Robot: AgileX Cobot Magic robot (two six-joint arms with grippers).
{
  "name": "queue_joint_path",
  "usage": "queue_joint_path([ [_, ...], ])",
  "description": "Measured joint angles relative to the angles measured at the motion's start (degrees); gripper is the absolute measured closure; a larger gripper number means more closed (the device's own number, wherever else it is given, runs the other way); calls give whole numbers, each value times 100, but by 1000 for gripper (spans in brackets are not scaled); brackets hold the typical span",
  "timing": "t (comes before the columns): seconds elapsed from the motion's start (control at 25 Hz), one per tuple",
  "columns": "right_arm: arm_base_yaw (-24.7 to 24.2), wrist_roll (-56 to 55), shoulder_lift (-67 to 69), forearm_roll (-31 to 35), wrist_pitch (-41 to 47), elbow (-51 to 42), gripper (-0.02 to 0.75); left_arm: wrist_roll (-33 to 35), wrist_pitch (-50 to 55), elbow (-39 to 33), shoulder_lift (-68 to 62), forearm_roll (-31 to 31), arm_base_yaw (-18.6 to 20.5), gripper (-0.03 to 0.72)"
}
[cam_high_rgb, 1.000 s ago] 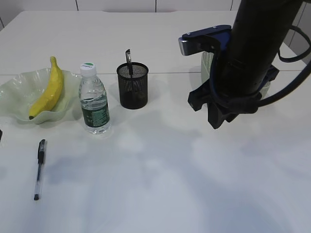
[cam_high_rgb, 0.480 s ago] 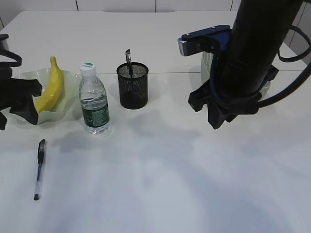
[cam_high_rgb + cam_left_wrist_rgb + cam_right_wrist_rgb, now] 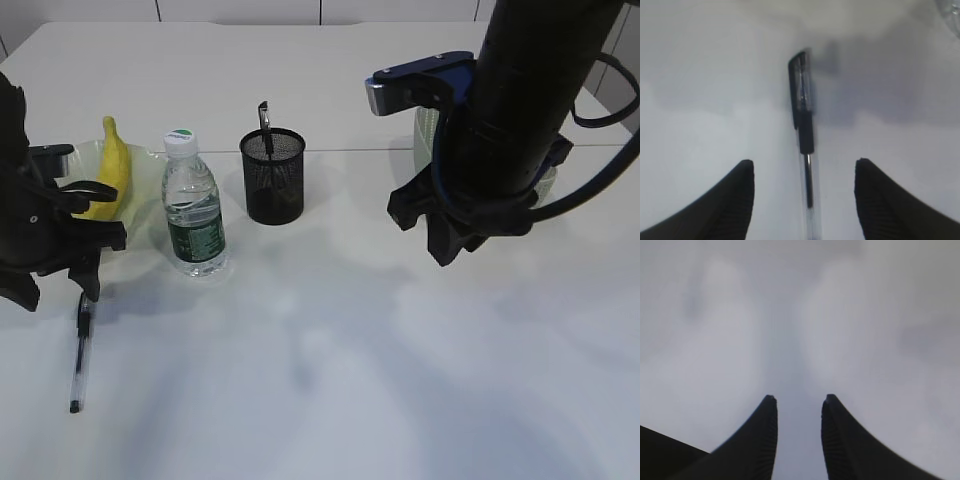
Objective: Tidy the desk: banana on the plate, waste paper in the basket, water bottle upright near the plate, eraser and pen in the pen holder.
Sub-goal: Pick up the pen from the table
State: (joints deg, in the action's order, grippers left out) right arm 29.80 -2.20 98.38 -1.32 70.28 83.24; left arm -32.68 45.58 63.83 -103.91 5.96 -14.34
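Tabletop (image 3: 330,380) carries everything. Banana (image 3: 108,180) in plate (image 3: 150,170), water bottle (image 3: 192,205) upright beside it, pen holder (image 3: 273,175) further right. Left claw (image 3: 802,175) spread, straddling pen (image 3: 804,135) lying flat, no contact. Right claw (image 3: 799,405) parted, empty, above bare tabletop.

Soft, even light falls from above; the large plain white tabletop (image 3: 330,380) shows faint grey blotchy shadows. Both wrist views are blurred, with dark claw tips out of focus.
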Motion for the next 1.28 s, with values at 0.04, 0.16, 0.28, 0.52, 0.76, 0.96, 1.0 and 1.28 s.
queue_joint_path([
  [0.04, 0, 0, 0, 0, 0, 0, 508, -179, -86, 11, -57, 81, 0, 240],
  [0.16, 0, 14, 0, 2, 0, 0, 508, -513, -428, 77, -172, 136, 0, 240],
  [0.28, 0, 13, 0, 2, 0, 0, 508, -616, -588, 286, -318, 136, 0, 240],
  [0.52, 0, 47, 0, 2, 0, 0, 508, -638, -597, 607, -549, 116, 0, 242],
  [0.76, 0, 62, 0, 2, 0, 0, 508, -642, -522, 612, -558, 259, 0, 243],
  [0.96, 0, 67, 0, 2, 0, 0, 508, -642, -413, 612, -558, 321, 0, 243],
  [1.0, 0, 67, 0, 2, 0, 0, 508, -642, -350, 612, -558, 332, -14, 243],
  [1.28, 0, 67, 0, 12, 0, 0, 507, -585, 430, 620, -547, 182, -235, 243],
])
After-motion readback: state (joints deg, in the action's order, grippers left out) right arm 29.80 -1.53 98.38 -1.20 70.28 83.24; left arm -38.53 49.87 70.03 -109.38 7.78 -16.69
